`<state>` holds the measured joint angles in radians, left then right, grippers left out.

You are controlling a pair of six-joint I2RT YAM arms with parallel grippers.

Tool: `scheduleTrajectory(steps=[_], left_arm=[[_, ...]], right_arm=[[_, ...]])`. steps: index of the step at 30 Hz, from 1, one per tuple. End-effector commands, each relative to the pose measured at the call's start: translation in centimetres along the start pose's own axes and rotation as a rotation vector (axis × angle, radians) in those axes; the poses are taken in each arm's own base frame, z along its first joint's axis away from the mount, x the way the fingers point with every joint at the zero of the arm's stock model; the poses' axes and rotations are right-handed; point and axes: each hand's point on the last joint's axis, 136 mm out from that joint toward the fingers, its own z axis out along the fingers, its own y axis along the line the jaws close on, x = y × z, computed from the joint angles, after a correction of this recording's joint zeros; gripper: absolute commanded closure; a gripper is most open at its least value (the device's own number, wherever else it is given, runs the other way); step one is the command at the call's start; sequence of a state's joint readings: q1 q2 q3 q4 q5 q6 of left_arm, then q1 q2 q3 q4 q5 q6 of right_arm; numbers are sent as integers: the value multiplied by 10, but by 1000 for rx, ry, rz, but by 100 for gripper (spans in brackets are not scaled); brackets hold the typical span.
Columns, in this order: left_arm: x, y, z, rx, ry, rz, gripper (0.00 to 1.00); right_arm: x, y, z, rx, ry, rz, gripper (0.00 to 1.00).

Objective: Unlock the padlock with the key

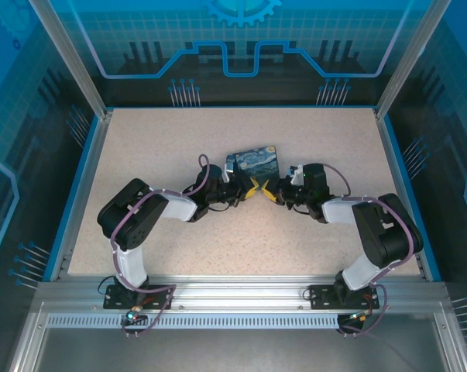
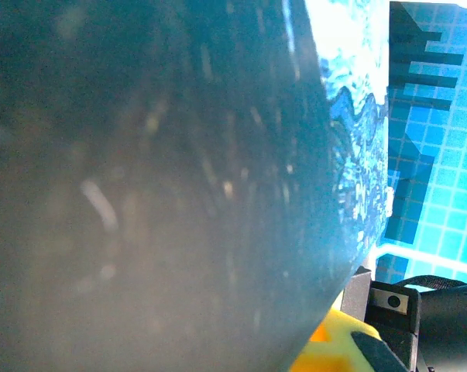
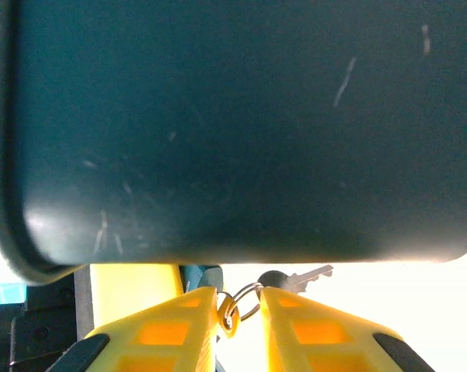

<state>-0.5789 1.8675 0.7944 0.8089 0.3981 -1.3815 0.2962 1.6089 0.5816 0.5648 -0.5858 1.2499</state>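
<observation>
The key (image 3: 310,273) is small and silvery with a dark head. It hangs on a wire ring (image 3: 250,293) just under the dark-blue night-sky box (image 3: 233,124). My right gripper (image 3: 239,301) has its yellow jaws drawn close on that ring, which touches both, and a small brass loop (image 3: 229,316) hangs on the ring. In the top view the right gripper (image 1: 270,191) meets my left gripper (image 1: 253,186) at the box's (image 1: 252,161) near edge. The box (image 2: 179,194) presses against the left wrist view, leaving one yellow finger (image 2: 334,349) showing. The padlock is hidden.
The speckled table (image 1: 179,232) is ringed by a blue rim (image 1: 78,186) and glass walls. Both arms reach inward from their bases at the near rail (image 1: 233,291). Open tabletop lies to the left, to the right and behind the box.
</observation>
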Motion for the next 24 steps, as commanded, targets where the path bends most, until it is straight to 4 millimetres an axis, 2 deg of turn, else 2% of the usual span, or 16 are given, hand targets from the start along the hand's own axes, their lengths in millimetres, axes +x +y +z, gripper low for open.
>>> scheduleTrajectory(steps=[1,14,24], left_arm=[[2,-12,2,36,27,29,100],[2,-11,2,36,27,26,100],[4,-13,3,40,34,28,100]], right_arm=[[0,8,5,-20,5,-17,79],[-1,13,6,-30,4,-21,90],[-1,21,11,-43,9,-32,94]])
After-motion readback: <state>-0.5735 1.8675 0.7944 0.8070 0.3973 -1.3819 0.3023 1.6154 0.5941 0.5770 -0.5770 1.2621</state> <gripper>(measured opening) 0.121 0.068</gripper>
